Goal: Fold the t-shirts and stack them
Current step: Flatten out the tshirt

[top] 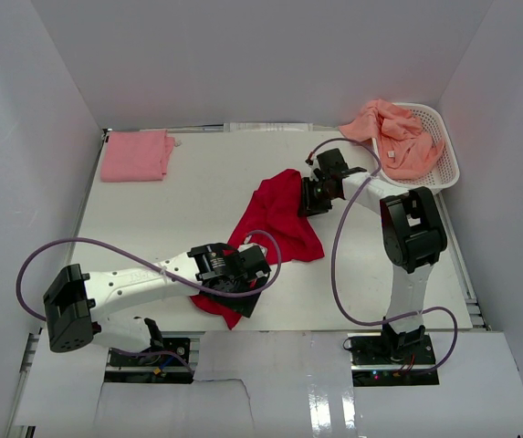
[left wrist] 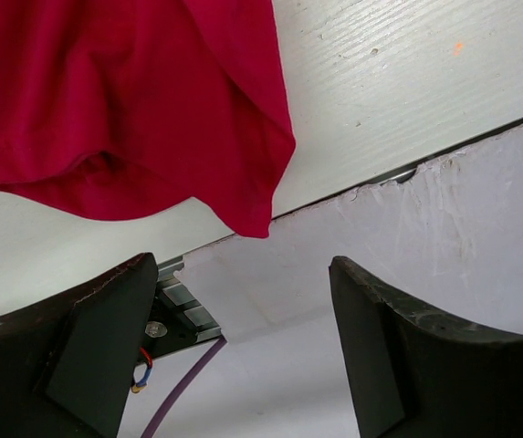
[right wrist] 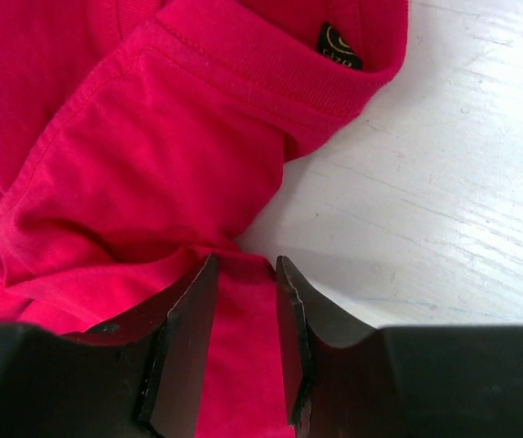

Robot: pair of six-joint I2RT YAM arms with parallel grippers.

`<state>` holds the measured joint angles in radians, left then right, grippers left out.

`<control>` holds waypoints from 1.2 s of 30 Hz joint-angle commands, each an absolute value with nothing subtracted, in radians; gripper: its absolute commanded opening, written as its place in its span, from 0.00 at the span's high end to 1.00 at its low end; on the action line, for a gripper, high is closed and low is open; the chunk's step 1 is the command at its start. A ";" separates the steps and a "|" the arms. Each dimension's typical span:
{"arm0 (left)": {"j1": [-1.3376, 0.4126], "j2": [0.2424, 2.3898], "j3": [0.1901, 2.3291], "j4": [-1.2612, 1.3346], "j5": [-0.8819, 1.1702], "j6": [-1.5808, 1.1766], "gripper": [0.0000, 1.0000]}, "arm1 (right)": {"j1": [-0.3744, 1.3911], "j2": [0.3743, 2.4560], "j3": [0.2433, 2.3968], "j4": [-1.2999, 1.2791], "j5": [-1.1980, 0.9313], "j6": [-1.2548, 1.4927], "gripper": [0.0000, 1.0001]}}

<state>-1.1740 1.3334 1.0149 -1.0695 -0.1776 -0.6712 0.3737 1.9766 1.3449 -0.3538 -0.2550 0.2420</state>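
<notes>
A bright red t-shirt lies crumpled mid-table, running from my right gripper down to my left. My right gripper is at its upper edge. In the right wrist view the jaws stand partly closed around a fold of red cloth near the collar, and a gap still shows between them. My left gripper is wide open at the shirt's near corner. In the left wrist view nothing lies between its fingers, and the red hem hangs just beyond them.
A folded light pink t-shirt lies at the far left. Salmon-orange t-shirts are heaped in the white latticed basket at the far right. The table's near edge and a metal rail lie under the left gripper.
</notes>
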 commanded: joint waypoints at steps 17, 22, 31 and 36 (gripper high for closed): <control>-1.180 1.373 1.008 -1.101 -0.170 -0.638 0.13 | 0.361 1.957 1.428 -0.360 -0.238 0.239 0.92; -1.193 1.442 1.014 -1.126 -0.184 -0.637 0.19 | 0.350 1.959 1.534 -0.423 -0.232 0.249 0.92; -1.239 1.470 1.038 -1.124 -0.167 -0.621 0.45 | 0.347 1.967 1.554 -0.449 -0.238 0.247 0.92; -1.282 1.477 1.046 -1.108 -0.147 -0.615 0.38 | 0.347 1.968 1.545 -0.448 -0.236 0.244 0.92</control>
